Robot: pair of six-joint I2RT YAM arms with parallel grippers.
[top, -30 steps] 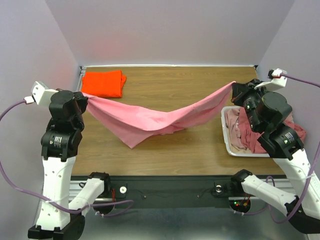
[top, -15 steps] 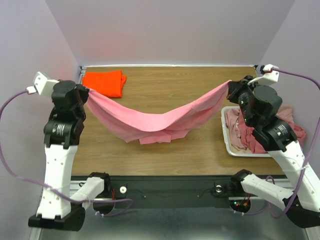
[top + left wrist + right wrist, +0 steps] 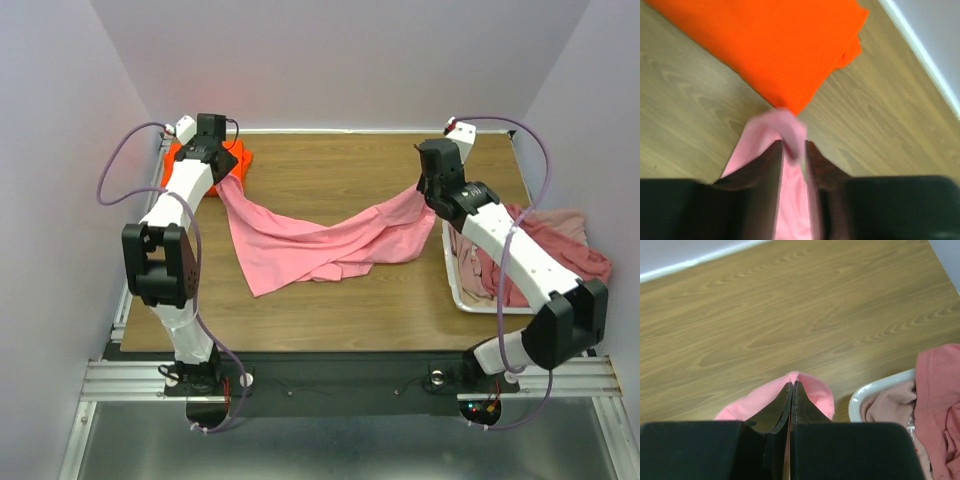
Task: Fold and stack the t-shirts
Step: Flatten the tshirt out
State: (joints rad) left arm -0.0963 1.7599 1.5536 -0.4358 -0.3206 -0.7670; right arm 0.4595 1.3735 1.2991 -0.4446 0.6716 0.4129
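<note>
A light pink t-shirt (image 3: 320, 240) stretches across the table between my two grippers, with its middle bunched on the wood. My left gripper (image 3: 224, 178) is opening at its left corner, right beside the folded bright orange t-shirt (image 3: 205, 165) at the back left. In the left wrist view the pink cloth (image 3: 790, 130) sits between the fingers (image 3: 765, 170), just short of the orange shirt (image 3: 765, 40). My right gripper (image 3: 430, 192) is shut on the shirt's right corner (image 3: 815, 390), next to the tray.
A white tray (image 3: 452, 275) at the right holds a heap of dusty rose (image 3: 545, 255) and pale pink (image 3: 470, 255) shirts that spills over its right side. Its rim (image 3: 875, 390) shows in the right wrist view. A white rail (image 3: 340, 130) runs along the table's back edge.
Both arms have reached forward and down towards the back of the table. The pink shirt hung in the air between them before; now its middle lies on the wood.
</note>
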